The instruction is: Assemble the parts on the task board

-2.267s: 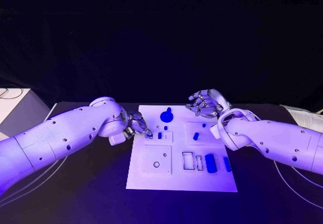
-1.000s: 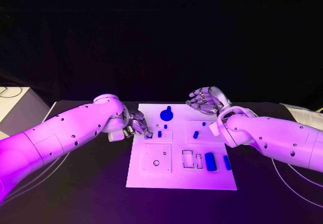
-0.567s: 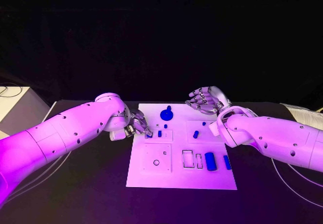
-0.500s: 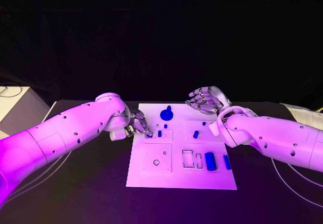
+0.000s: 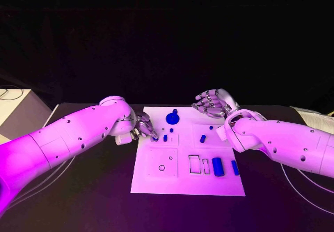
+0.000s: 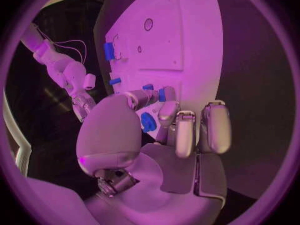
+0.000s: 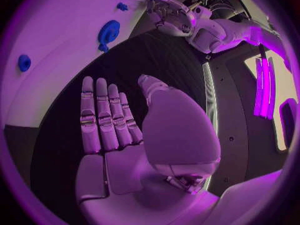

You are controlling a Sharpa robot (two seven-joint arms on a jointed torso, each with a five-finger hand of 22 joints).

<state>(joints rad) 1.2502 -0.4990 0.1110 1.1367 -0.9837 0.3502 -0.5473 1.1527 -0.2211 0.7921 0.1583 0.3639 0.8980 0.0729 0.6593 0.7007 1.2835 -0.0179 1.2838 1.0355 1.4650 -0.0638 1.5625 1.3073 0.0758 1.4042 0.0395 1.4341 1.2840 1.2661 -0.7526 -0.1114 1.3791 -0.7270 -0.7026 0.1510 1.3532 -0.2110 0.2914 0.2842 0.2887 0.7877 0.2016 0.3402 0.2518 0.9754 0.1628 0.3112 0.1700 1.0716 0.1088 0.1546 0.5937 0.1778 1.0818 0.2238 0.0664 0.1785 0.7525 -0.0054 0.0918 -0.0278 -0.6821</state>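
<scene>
Left hand pinching a part at the board's upper left

The left hand [image 5: 143, 129] pinched a small blue part [image 6: 162, 94] over the task board [image 5: 187, 186], centre frame; the right hand [image 5: 214, 104], fingers straight and empty, hovered beyond its upper right corner.

Blue parts [image 5: 217, 167] lie on the white task board [image 5: 184, 186] on the black table [image 5: 90, 203].
</scene>
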